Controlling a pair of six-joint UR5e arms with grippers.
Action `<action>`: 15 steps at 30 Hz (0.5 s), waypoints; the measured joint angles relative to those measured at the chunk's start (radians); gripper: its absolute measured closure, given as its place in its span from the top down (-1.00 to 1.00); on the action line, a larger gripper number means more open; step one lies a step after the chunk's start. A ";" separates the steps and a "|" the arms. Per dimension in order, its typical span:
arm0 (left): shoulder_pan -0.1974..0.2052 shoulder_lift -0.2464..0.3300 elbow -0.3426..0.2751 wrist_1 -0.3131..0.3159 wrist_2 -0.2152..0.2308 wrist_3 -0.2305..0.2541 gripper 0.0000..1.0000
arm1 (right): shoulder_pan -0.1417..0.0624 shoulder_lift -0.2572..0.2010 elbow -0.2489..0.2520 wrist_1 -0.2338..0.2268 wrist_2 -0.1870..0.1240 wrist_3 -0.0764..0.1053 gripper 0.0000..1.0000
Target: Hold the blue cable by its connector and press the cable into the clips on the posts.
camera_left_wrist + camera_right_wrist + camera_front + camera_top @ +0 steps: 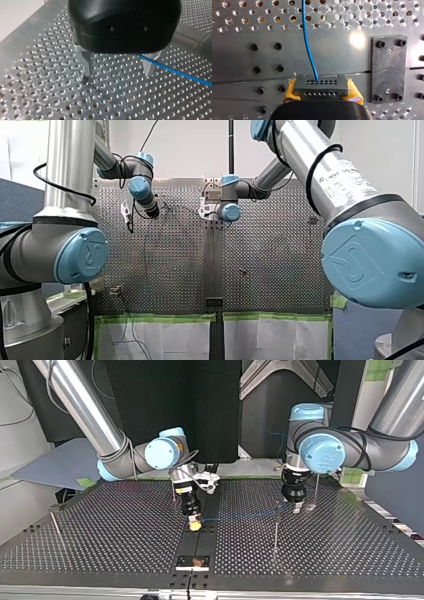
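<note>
The grey connector (320,87) sits between the yellow pads (290,90) of my right gripper (321,92), which is shut on it just above the table's middle seam. From the connector the blue cable (308,37) runs straight ahead over the perforated plate. In the top view the cable (240,516) stretches low across the table from my right gripper (194,521) to my left gripper (296,505). My left gripper (117,73) hangs open just over the plate. The cable (175,71) passes over one of its metal fingers (86,63), on the camera's side, with neither finger touching it.
Thin upright posts stand on the table: one (275,530) near the cable in front of my left gripper, one (316,489) behind it, one (55,524) at the top view's far left. A black bolted plate (389,68) lies beside the connector.
</note>
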 joint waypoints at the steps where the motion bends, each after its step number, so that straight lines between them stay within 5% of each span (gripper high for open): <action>1: -0.003 0.002 -0.002 0.000 0.000 0.000 1.00 | 0.000 0.000 0.000 0.000 0.000 0.000 -1.00; 15: -0.042 0.079 -0.089 0.052 0.002 0.005 1.00 | 0.004 0.000 0.000 0.002 -0.001 -0.003 -1.00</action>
